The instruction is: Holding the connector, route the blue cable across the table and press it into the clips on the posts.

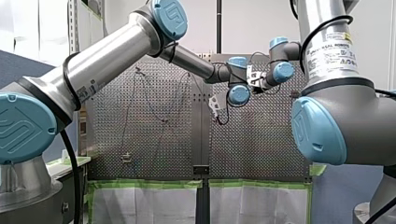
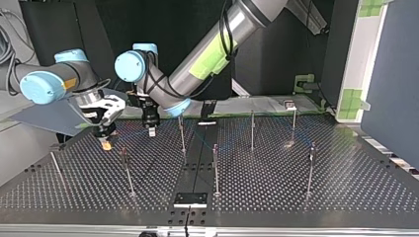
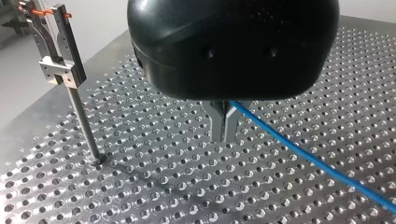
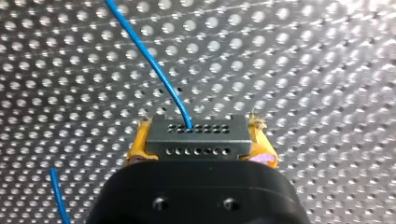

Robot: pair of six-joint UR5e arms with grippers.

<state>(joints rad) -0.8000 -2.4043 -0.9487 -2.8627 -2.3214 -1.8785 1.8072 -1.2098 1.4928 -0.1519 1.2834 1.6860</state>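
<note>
In the right wrist view my right gripper (image 4: 201, 140) has its yellow pads (image 4: 139, 144) shut on the dark grey connector (image 4: 196, 135). The blue cable (image 4: 144, 51) leaves the connector's face and arcs away over the perforated table. In the left wrist view my left gripper (image 3: 223, 128) has its metal fingers shut on the blue cable (image 3: 303, 154) just above the table; the cable trails off to one side. In the top view my right gripper (image 2: 105, 136) hangs at the left, with my left gripper (image 2: 150, 123) close beside it.
A thin post with a metal clip (image 3: 58, 70) stands beside my left gripper. Several more posts (image 2: 215, 168) rise across the perforated table (image 2: 276, 187). A small black plate (image 2: 190, 199) lies at the table's near edge in the top view.
</note>
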